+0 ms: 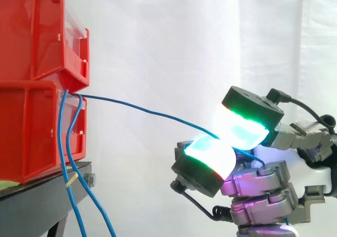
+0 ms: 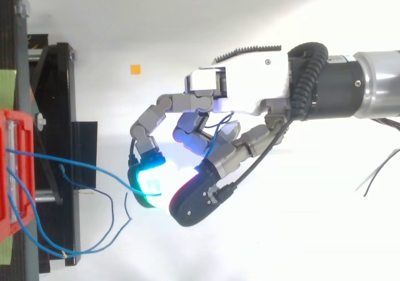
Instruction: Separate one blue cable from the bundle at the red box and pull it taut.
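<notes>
1 thin blue cable stands apart from the rest. It leaves the gap between the 2 stacked red bins and runs across open air in a shallow, slightly sagging curve to the hand. There it is pinched between 2 thick rounded pads, which glow cyan and green and press together on it. A short length of the same cable comes out behind the pads and loops in toward the palm.

Back at the bins, at least 2 more blue strands drop from the same gap and hang loosely down past the front of the lower bin and below the stand's edge. A small yellow band sits on them near that edge. From above, these strands lie in slack loops beside the stand.

The bins are glossy moulded plastic with open, slanted fronts. They sit on a black stand with a matte top. A strip of yellow-green tape shows on the stand. 1 small orange square lies on the white surface, well away from the hand. A white curtain hangs behind everything.
</notes>
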Robot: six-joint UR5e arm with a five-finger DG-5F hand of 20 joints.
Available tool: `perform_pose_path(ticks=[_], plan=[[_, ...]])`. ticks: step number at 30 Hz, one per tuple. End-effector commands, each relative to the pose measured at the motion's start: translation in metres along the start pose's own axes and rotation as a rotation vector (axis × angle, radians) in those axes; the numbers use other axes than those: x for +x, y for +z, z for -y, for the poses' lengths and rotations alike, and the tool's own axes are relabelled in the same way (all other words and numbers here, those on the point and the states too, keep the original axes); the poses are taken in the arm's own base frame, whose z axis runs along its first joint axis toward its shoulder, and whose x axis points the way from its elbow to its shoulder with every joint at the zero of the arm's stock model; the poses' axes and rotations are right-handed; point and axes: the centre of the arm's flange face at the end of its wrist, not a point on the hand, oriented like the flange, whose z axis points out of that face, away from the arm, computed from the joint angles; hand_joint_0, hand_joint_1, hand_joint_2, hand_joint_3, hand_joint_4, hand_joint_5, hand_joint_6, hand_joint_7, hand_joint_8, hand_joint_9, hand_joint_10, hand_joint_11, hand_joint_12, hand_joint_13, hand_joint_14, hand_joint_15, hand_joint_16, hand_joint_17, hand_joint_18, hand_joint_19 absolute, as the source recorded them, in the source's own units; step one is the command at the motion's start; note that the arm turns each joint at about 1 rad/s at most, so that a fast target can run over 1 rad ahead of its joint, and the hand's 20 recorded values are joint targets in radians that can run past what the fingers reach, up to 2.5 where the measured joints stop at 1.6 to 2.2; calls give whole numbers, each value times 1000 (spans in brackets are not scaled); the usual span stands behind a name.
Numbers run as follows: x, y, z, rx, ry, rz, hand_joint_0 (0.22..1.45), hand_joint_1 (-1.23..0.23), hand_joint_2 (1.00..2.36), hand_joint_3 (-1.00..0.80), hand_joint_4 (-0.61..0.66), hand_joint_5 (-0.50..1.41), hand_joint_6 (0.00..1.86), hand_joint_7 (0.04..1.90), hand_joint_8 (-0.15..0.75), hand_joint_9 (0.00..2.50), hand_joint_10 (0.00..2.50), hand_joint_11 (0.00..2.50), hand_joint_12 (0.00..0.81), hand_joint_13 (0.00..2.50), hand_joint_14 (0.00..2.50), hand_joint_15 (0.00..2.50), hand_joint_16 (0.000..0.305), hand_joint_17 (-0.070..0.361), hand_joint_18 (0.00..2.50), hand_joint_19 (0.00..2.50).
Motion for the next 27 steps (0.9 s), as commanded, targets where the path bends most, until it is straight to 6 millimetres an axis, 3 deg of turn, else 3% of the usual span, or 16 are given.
perform_pose_path(ticks=[1,14,27], plan=[[0,0,-1,-1,0,0,699,-830,1023,-50,-476,-161,914,1421,170,1016,1711,1415,312,1079,1854,1450,44,98,1187,1221],[0,0,0,1,0,0,700,-834,1022,-51,-484,-160,914,1416,165,1035,1691,1481,324,1065,1872,1484,44,99,1183,1218],[0,0,0,1,0,0,701,-844,1022,-45,-462,-156,906,1429,178,1172,1463,1598,325,1082,1855,1432,41,91,1173,1226]])
